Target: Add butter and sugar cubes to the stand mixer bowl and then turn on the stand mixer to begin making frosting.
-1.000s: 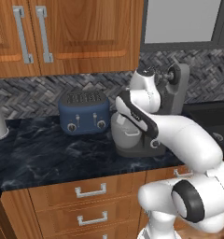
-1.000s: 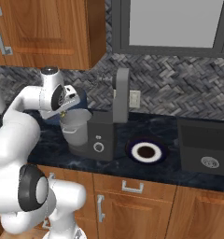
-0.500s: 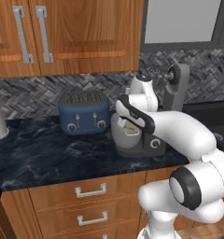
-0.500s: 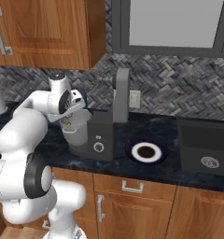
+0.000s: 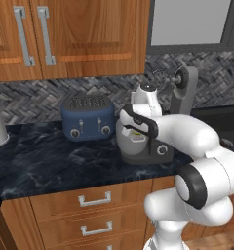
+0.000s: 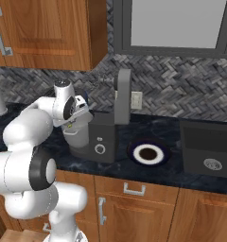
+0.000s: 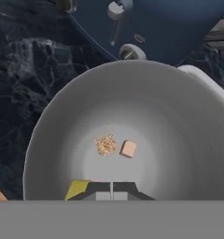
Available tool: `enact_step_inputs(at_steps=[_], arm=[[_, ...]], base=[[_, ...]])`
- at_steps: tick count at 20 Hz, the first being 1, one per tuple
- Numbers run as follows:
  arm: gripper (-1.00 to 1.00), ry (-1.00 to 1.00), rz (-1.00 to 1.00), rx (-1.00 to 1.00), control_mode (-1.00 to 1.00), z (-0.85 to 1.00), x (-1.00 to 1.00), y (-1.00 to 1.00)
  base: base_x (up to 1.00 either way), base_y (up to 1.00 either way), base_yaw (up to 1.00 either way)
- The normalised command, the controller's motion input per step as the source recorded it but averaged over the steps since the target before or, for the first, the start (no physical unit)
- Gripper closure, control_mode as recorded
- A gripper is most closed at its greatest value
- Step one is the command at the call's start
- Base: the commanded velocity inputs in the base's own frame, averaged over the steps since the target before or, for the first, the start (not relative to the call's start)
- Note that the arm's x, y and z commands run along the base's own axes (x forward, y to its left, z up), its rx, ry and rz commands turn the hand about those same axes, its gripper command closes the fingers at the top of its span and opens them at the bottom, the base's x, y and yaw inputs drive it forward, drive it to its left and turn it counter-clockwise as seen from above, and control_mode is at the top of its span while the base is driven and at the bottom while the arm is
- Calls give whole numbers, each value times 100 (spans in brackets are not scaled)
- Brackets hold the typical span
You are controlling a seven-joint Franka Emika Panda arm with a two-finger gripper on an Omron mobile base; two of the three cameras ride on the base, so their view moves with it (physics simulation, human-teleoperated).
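Butter stick poised over the mixer bowl

Fingers of our tool (image 7: 111, 190) are pressed together, and a small yellowish stick of butter (image 7: 77, 188) shows just beside them at seven o'clock in the hand view; we cannot tell whether it is pinched or merely lying against the tips. Below sits the pale grey round metal stand mixer bowl (image 7: 188, 135), and on its floor lie two tiny tan sugar cubes (image 7: 129, 149), one smooth, its speckled neighbour at nine o'clock from it and almost touching.

We judge the butter soft and greasy: it should be taken across its narrow sides, lightly, or it will smear and slip. The cubes look light and crumbly.

From the base views, the tool (image 5: 133, 131) hangs over the bowl, which sits in the dark grey stand mixer (image 6: 106, 137) on the dark marbled counter (image 5: 50, 163), with the navy toaster (image 5: 87, 118) at nine o'clock from it. The mixer's round silver-rimmed knob (image 6: 100, 149) remains to be turned.
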Motion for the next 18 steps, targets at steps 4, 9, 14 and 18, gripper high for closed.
enact_step_inputs(at_steps=[4,9,14,18], arm=[[100,0,0,0,-100,-14,21,0],[100,0,0,0,-100,-1,19,0],[-100,0,-2,0,-100,4,5,5],[-100,0,-4,0,-100,44,-15,1]], base=[[0,0,0],[0,0,0],[0,0,0],[0,0,0]])
